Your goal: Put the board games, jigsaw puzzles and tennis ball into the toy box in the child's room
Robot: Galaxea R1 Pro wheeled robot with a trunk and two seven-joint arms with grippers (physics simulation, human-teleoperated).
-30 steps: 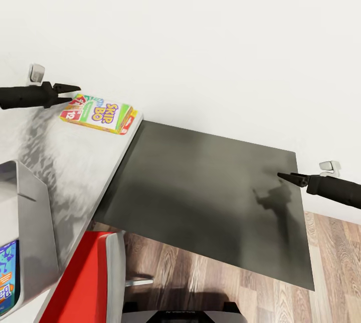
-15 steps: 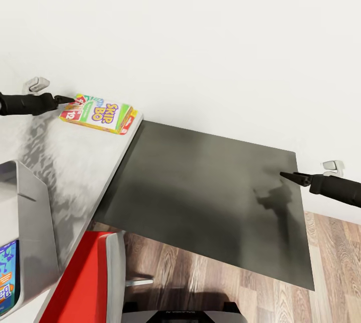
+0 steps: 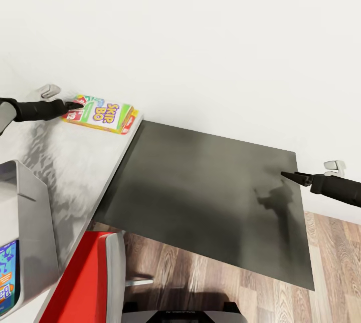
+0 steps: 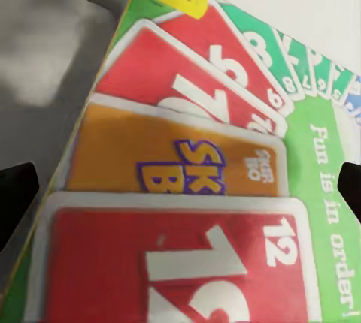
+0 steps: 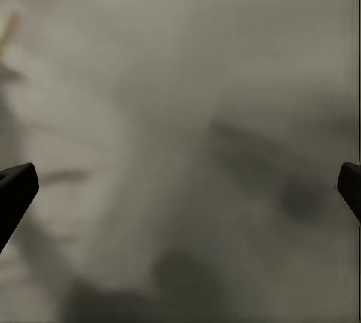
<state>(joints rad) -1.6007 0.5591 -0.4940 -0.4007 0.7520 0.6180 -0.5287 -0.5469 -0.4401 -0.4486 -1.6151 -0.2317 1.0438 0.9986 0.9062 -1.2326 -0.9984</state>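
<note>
- The SKIP-BO board game [image 3: 103, 113] lies flat on the pale part of the table [image 3: 75, 163], in the upper left of the head view, close to the white wall [image 3: 200, 37] and near the edge where the dark grey corner section [image 3: 200, 193] begins.
- The left tool [image 3: 77, 105] reaches in from the left edge of the head view, and its tip is at the left end of this box. I cannot tell from this view whether it touches the box.
- In the left wrist view the printed lid [image 4: 195, 180] is very near, with red and orange cards and the words "Fun is in order!". The two dark fingertips [image 4: 15, 195] stand at the opposite sides of this picture, so the left tool is spread wide and holds nothing.
- The right tool [image 3: 290, 177] hangs above the right end of the dark section, in the middle right of the head view, and its shadow falls on the surface under it.
- In the right wrist view its fingertips [image 5: 16, 188] are also far apart, over the bare grey surface, so this tool is wide and holds nothing.
- The toy box [image 3: 30, 233] stands at the lower left of the head view, with a blue board game [image 3: 7, 278] inside it.
- A red-and-white chair [image 3: 93, 283] is at the bottom, over the wood-plank floor [image 3: 210, 283].
</note>
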